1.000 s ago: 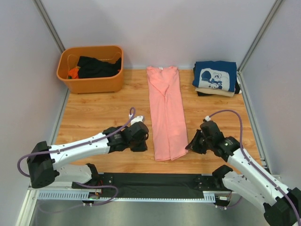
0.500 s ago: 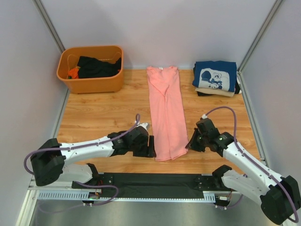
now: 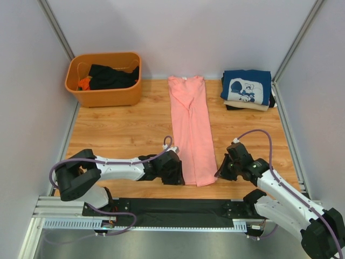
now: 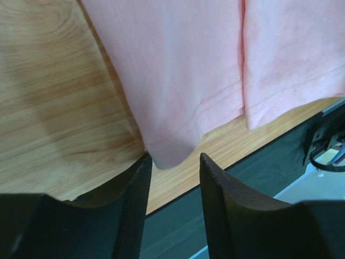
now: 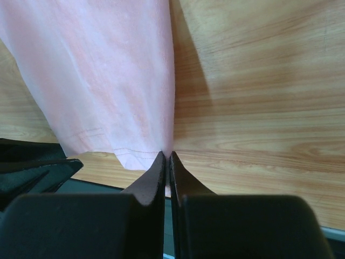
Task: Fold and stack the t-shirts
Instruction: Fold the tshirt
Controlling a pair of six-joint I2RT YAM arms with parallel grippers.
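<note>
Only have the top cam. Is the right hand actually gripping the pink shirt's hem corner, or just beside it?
Observer: Gripping. The right wrist view shows the right hand shut on the pink shirt at its near hem corner.
Operator: And the left hand?
Observer: The left wrist view shows the left hand open. The shirt's other hem corner lies in the gap between its fingers, not pinched yet.
</note>
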